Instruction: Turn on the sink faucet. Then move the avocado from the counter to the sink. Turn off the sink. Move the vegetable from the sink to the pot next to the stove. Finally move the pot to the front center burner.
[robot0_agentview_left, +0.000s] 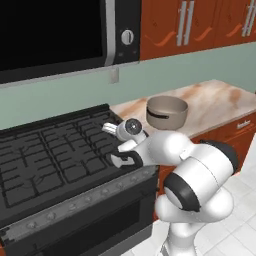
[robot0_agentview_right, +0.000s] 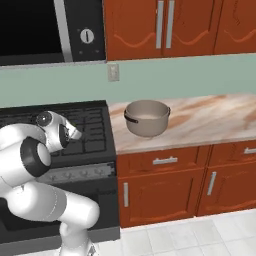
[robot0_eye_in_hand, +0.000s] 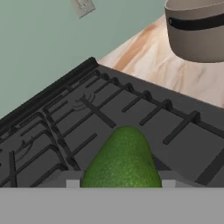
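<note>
The avocado (robot0_eye_in_hand: 122, 159), dark green and oval, sits between my gripper's (robot0_eye_in_hand: 120, 183) two fingers, which are shut on it. I hold it above the black stove (robot0_eye_in_hand: 131, 109), over the grates on the stove's right side. In the left base view my hand (robot0_agentview_left: 111, 129) reaches over the stove (robot0_agentview_left: 50, 150) near its right edge. The grey-beige pot (robot0_agentview_left: 166, 111) stands upright on the marbled counter (robot0_agentview_left: 217, 102) just right of the stove, ahead and to the right of the avocado. The pot (robot0_agentview_right: 147, 117) and counter (robot0_agentview_right: 210, 120) also lie to the right of my arm in the right base view.
A black microwave (robot0_agentview_left: 55, 35) hangs over the stove. A wall outlet (robot0_agentview_right: 113, 73) sits on the green backsplash. Reddish-brown cabinets (robot0_agentview_right: 170, 180) run below the counter and more hang above it. Knobs line the stove front (robot0_agentview_left: 75, 210).
</note>
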